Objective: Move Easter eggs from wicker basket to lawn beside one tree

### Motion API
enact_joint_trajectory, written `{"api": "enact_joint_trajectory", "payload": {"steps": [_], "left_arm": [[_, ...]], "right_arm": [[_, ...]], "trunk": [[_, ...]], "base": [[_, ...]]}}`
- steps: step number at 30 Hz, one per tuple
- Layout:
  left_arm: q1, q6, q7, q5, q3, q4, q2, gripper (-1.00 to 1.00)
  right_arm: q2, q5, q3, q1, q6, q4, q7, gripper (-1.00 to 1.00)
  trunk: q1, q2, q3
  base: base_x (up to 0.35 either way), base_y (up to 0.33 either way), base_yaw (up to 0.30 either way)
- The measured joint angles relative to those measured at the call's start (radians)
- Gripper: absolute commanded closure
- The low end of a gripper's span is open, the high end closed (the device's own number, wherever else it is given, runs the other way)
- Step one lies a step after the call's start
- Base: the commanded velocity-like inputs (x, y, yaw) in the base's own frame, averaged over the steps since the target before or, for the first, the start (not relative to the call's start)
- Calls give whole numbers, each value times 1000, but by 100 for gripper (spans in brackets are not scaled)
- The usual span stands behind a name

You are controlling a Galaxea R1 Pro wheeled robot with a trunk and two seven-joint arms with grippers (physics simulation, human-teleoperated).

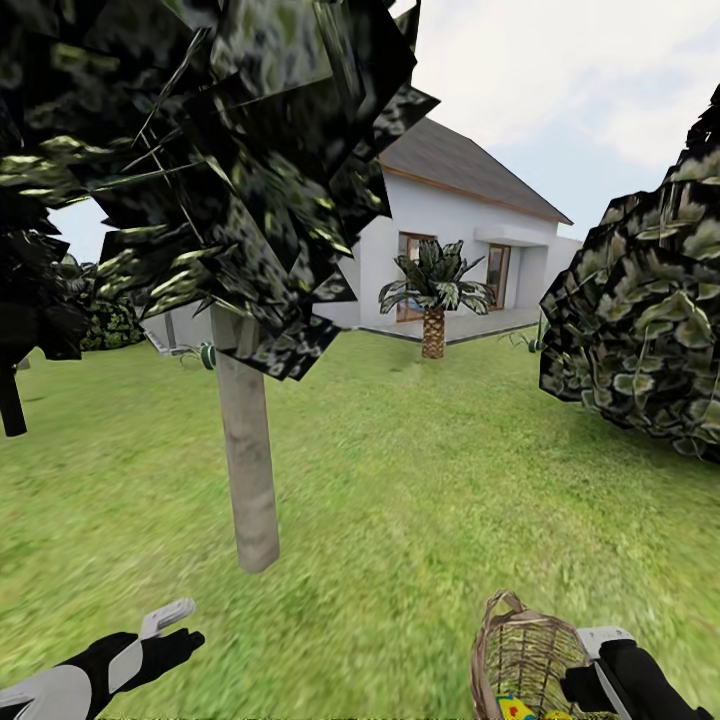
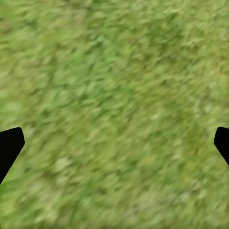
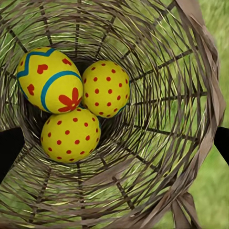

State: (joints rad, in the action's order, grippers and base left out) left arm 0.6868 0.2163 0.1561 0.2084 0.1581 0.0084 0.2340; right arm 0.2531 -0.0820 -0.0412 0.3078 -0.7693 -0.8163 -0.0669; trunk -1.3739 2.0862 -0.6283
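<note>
Eggs (image 3: 76, 102), three in all and yellow, were seen bunched and touching at the bottom of the wicker basket (image 3: 191, 109), directly below the right gripper (image 3: 114, 143), whose fingers were spread wide over the opening. The basket was set on the lawn (image 1: 420, 500), in front and to the right of the pale-trunked tree (image 1: 247, 460), with the right arm much the nearer. The left gripper (image 1: 172, 630) was held open and empty over bare grass.

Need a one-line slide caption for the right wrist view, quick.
Three yellow Easter eggs nestled at the bottom of the wicker basket, seen from directly above, with lawn beyond.
</note>
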Motion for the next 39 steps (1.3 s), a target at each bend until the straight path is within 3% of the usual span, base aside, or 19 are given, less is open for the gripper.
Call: {"api": "enact_joint_trajectory", "payload": {"steps": [39], "left_arm": [[1,0,-1,0,0,0,-1,-100]], "right_arm": [[-3,2,1,0,1,0,-1,-100]], "trunk": [[-150,273,-122]], "base": [[0,0,0]]}}
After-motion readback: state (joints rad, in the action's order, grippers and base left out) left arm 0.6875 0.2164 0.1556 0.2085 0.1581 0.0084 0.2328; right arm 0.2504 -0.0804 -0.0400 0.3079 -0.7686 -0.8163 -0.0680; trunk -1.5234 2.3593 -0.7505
